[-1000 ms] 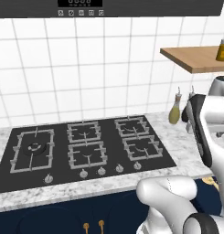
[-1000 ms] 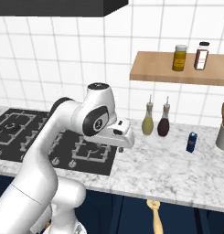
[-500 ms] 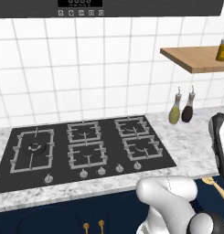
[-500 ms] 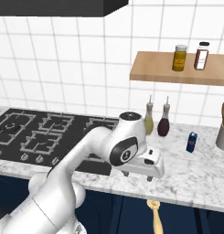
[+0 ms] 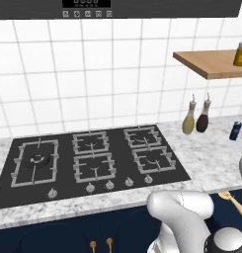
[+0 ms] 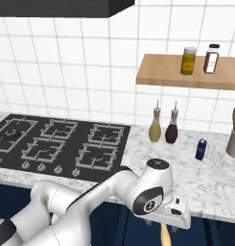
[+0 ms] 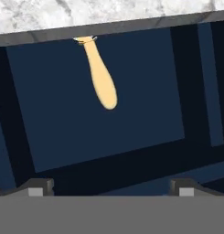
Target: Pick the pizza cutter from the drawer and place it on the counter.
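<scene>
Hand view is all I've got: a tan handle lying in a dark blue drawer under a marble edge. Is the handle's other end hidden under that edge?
Observer: The left base view shows more of the slim yellow-tan pizza cutter: its small rounded head lies just in front of the speckled marble counter edge.
Operator: What sits on the counter above it?
Observer: An olive glass bottle and a dark glass bottle stand side by side at the tiled wall, with a small blue can to their right.
Operator: Is the gripper closed?
Observer: In the hand view the gripper has its fingertips wide apart, holding nothing.
</scene>
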